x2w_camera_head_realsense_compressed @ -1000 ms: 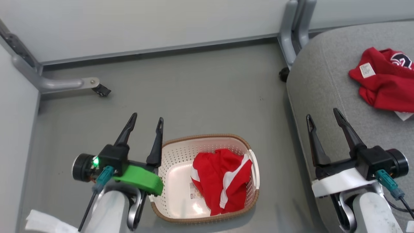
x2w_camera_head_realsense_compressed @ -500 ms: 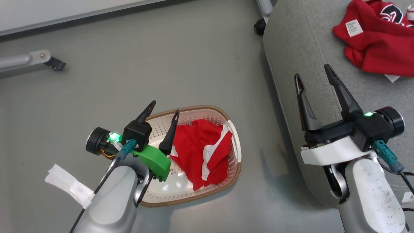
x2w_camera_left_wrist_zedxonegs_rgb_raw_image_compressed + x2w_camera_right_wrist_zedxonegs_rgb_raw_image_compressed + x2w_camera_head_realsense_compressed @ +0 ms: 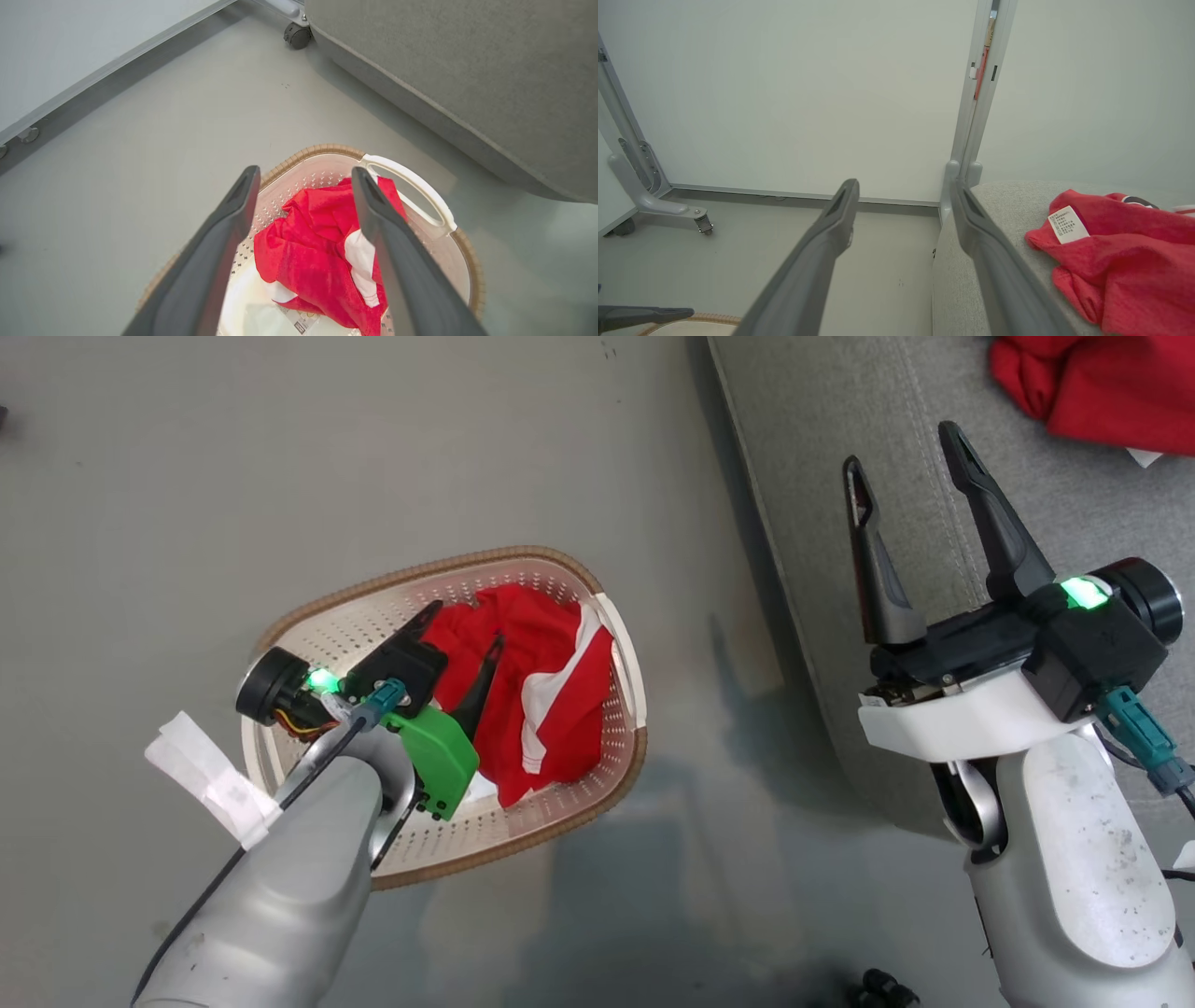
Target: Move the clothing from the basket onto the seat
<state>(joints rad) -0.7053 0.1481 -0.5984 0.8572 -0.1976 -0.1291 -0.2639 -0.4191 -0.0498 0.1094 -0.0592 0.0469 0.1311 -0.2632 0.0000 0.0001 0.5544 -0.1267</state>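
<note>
My left pincer [image 3: 464, 623] hangs over the basket [image 3: 411, 574] with its two dark fingers spread apart and nothing held between them. In the left wrist view the left pincer [image 3: 306, 171] frames the red garment [image 3: 308, 233], which lies crumpled inside the basket [image 3: 317, 150], pushed toward the end with the white handle [image 3: 411, 179]. White panels show among the red folds. I cannot tell from either view whether the fingertips touch the cloth or sit just above it. In the head view the red garment [image 3: 532, 644] fills the half of the basket nearer the seat [image 3: 812, 429], and the other half shows bare perforated plastic. The basket stands on the grey floor [image 3: 280, 448], just beside the seat but not touching it.

My right pincer [image 3: 902, 444] is also wide open and empty, its fingers pointing up over the seat's near edge, beside the stitched seam. Through the right wrist view the right pincer [image 3: 904, 183] points toward a pale wall [image 3: 784, 93], with the seat [image 3: 1017, 205] to its right.

A second red garment [image 3: 1102, 392] lies on the seat, well apart from the basket, bunched up at the top right corner of the head view. In the right wrist view this second red garment [image 3: 1120, 261] shows a small white label [image 3: 1066, 225] turned upward. The left wrist view also catches the seat [image 3: 467, 70] as a broad grey mass above the basket, with a dark caster [image 3: 297, 35] at its far corner.
</note>
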